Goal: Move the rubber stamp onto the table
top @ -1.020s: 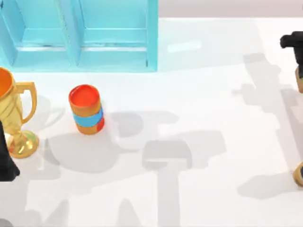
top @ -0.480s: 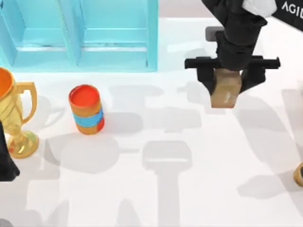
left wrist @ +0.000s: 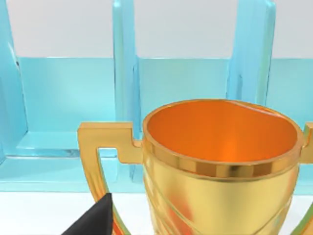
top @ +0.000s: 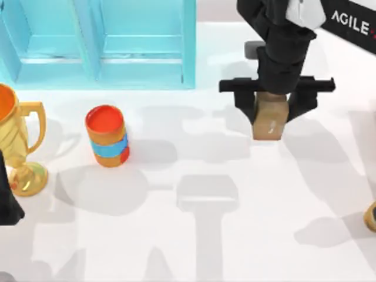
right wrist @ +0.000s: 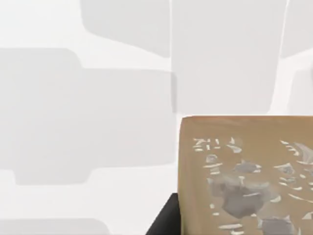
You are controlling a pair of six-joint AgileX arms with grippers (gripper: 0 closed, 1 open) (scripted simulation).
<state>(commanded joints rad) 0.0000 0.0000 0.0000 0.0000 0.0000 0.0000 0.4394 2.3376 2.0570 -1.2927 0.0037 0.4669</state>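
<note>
So the right gripper (top: 271, 111) is out over the right half of the table (top: 247, 235), just off the right end of the turquoise shelf unit (top: 97, 44), and its two black fingers (top: 242, 101) are clamped on the sides of the rubber stamp (top: 270, 117). The stamp is a tan-brown boxy block with a tiny pale mark on the face turned toward the top camera, and it sits between the fingers right under the black wrist. Can't honestly tell from above whether its bottom edge is touching the white surface or hanging a bit above it; there's a soft shadow spread out beside it either way. In the right wrist view the stamp (right wrist: 247, 176) is right up close, its face covered in a pale grey-white engraved pattern, with a dark finger edge next to it and plain white tabletop behind. As for containers: the orange cup (top: 107, 135) with the blue band stands upright near the left-middle of the table, and its red inside looks empty. The gold trophy (top: 17, 147) is at the far left edge, and in the left wrist view its bowl (left wrist: 222, 137) is orange inside with nothing in it, shelf compartments (left wrist: 73, 103) behind it looking bare too. The left arm is parked at the left edge by the trophy, just a black finger tip (left wrist: 95, 220) poking in, so no clue how its jaws stand.
</note>
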